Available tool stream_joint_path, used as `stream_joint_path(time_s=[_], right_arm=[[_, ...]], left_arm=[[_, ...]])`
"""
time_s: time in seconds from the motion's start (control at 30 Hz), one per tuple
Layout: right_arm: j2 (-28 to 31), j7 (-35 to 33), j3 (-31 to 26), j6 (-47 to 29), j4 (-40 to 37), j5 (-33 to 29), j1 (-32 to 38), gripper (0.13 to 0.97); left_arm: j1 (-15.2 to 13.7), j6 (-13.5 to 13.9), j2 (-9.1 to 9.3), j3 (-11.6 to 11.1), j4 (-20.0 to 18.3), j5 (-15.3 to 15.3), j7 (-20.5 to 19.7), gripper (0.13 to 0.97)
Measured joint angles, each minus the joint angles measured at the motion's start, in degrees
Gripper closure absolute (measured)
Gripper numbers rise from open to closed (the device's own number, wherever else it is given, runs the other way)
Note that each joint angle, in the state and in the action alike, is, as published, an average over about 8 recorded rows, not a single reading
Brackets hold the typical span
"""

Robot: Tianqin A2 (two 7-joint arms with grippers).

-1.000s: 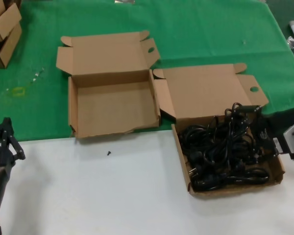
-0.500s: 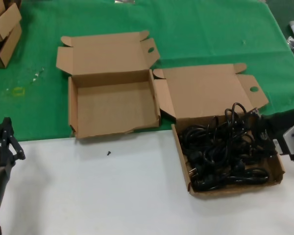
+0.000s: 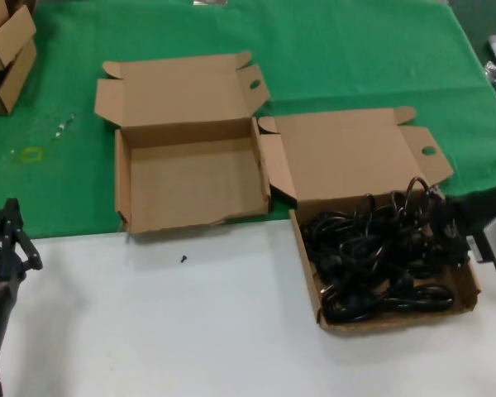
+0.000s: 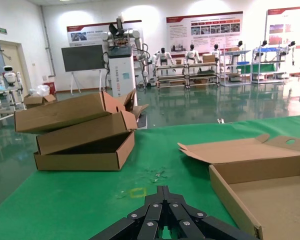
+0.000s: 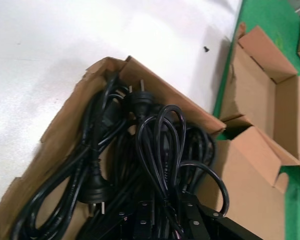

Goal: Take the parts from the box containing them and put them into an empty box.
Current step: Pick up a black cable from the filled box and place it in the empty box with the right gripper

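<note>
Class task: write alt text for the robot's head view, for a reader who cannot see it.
The right gripper grips black power cords in the right-hand box. An empty box lies open to its left; the left gripper waits at the table's edge.

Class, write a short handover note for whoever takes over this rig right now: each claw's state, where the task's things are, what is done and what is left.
Right claw: at the right side of the brown cardboard box of cords, shut on a looped black power cord that is still in the tangle.
Left claw: parked low at the table's near left edge, shut, holding nothing.
The remaining black power cords lie in that box.
The empty brown cardboard box with the uneven front edge sits to its left with nothing inside.
Done: one cord gripped. Left: carry it across, then move all the others.
</note>
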Motion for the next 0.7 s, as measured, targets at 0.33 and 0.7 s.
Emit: stream_joint_path(time_s=[0.33,0.7], right_arm=[[1.3,6.2,0.7,-0.8,4.1,-0.6,2.7,0.880],[-3.2,11.2,-0.8,1.2,6.3,-3.1,7.1,0.881]], left_arm=[[0.0,0.0,0.00,0.0,0.0,0.0,0.0,0.954],[0.0,0.0,0.00,0.0,0.0,0.0,0.0,0.954]])
